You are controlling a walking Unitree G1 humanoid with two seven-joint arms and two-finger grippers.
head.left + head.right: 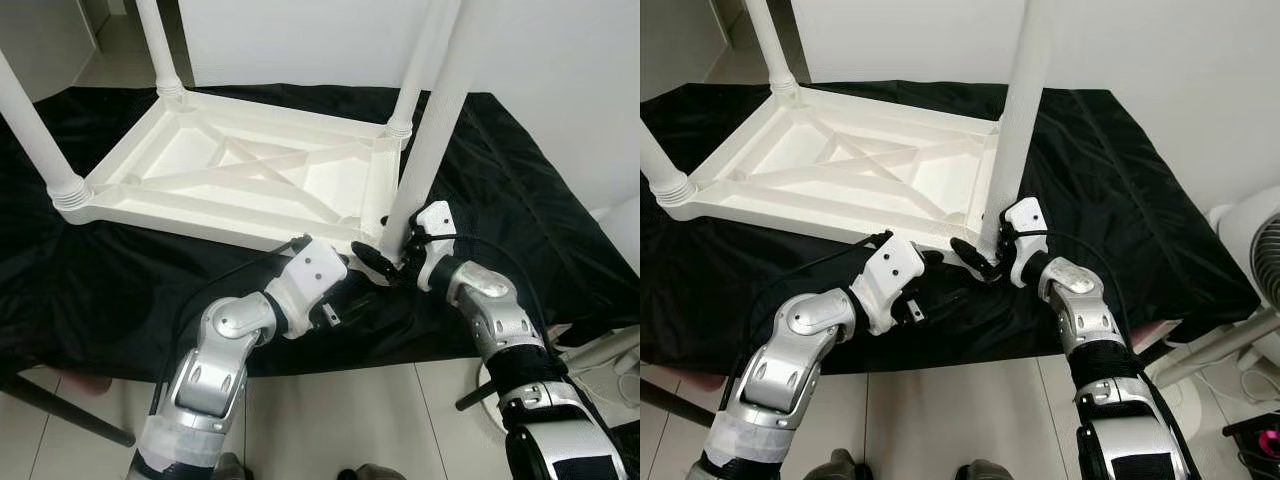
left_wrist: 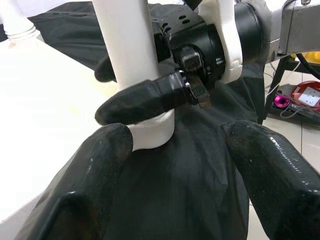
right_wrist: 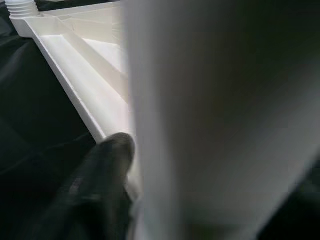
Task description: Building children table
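Observation:
A white plastic table top (image 1: 240, 165) lies upside down on a black cloth (image 1: 520, 200). Three white legs stand in its corners: far left (image 1: 158, 50), near left (image 1: 35, 135) and far right (image 1: 415, 80). A further leg (image 1: 440, 130) stands upright at the near right corner. My right gripper (image 1: 382, 262) is shut on that leg just above its base, one finger (image 2: 145, 102) lying across it. My left gripper (image 2: 180, 135) sits low beside the same corner, open, with only cloth between its fingers (image 2: 85, 185).
The cloth ends close in front of me, with tiled floor (image 1: 340, 420) below it. A white fan (image 1: 1255, 250) stands at the right, and a white wall (image 1: 1140, 60) rises behind the table. A dark bar (image 1: 60, 410) crosses the floor at the lower left.

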